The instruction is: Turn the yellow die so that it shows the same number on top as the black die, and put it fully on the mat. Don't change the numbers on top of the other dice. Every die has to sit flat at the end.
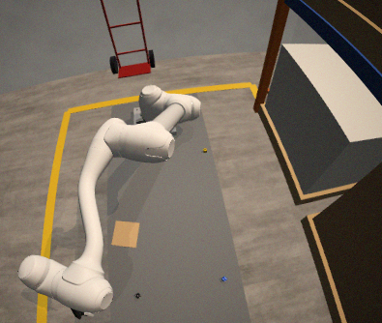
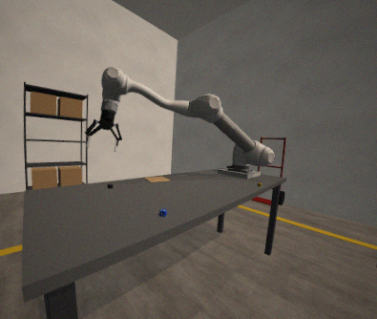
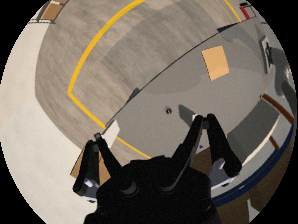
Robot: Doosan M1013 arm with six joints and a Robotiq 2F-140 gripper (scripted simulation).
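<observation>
The black die (image 1: 137,295) (image 2: 110,186) (image 3: 168,111) and tan mat (image 1: 126,234) (image 2: 157,180) (image 3: 215,63) stand well apart, leaving passage between them.

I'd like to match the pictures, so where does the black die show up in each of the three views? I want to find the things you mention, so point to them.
Top: the black die (image 1: 137,295) (image 2: 110,186) (image 3: 168,111) is near the bottom edge, left of centre, below the orange-tan mat (image 1: 126,234) (image 2: 157,180) (image 3: 215,63).
Exterior: on the table's far side, left of the mat and below the tool (image 2: 104,137).
Wrist: just above and right of the picture's centre, below and left of the mat.
Shared landmark: the mat.
</observation>
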